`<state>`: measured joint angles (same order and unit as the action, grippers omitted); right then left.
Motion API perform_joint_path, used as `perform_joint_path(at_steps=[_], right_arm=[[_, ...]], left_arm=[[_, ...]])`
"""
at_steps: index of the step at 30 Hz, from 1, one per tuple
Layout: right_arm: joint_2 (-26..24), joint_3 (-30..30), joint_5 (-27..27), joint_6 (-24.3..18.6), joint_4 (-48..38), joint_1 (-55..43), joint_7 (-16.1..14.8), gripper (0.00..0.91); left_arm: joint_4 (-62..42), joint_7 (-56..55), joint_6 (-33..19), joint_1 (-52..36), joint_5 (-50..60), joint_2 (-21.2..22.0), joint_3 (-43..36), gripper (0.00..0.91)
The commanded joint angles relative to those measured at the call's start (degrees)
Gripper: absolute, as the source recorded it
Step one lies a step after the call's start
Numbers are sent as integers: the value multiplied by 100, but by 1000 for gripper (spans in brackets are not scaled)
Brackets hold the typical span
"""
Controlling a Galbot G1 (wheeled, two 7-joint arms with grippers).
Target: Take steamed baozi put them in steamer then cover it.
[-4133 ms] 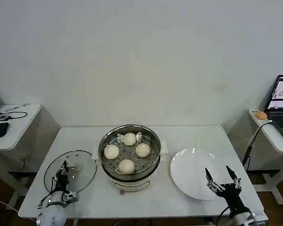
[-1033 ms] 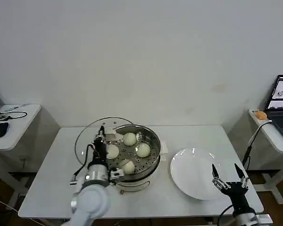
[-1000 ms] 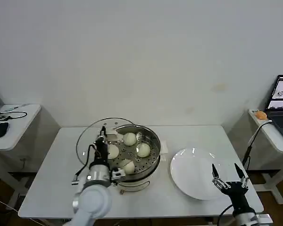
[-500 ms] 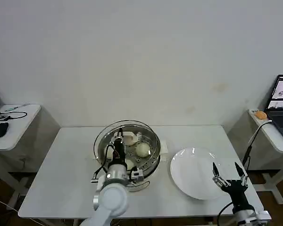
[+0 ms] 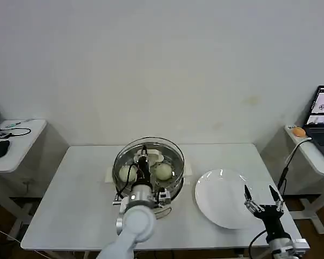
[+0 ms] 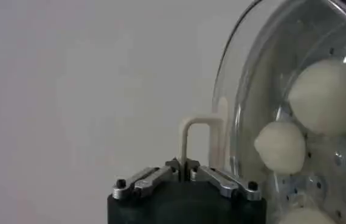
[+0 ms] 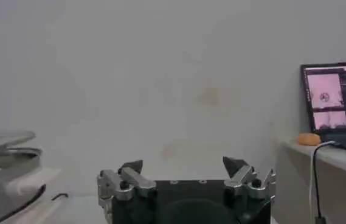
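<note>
— Our left gripper (image 5: pixel 144 157) has its jaws pinched tight on the whitish handle of the round clear glass cover (image 5: pixel 149 156), held over the shiny steel steamer (image 5: pixel 173 186); creamy-white baozi (image 5: pixel 163 171) sit beneath.

— We judge glass heavy, slick, brittle; the handle's the only sound hold. Right gripper (image 5: pixel 263 202) idles, jaws wide, beside the white plate (image 5: pixel 218 199) on the desk (image 5: pixel 70 194).

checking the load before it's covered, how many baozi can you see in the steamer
2 clear in the head view: one baozi left of the left gripper, one to its right, both in the steamer under the cover. The arm may hide others; the left wrist view suggests more.
</note>
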<state>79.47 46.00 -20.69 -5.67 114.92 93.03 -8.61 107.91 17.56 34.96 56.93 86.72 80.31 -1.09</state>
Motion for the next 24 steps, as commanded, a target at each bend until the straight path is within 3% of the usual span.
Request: perform_joint_path(at_steps=[1, 24], right_arm=[[-6, 12, -7, -24, -73, -36, -5, 907], [18, 7, 10, -40, -136, -65, -15, 907]], left_arm=[[-146, 13, 6, -47, 34, 51, -65, 0], [-25, 132, 5, 123, 87, -90, 43, 0]])
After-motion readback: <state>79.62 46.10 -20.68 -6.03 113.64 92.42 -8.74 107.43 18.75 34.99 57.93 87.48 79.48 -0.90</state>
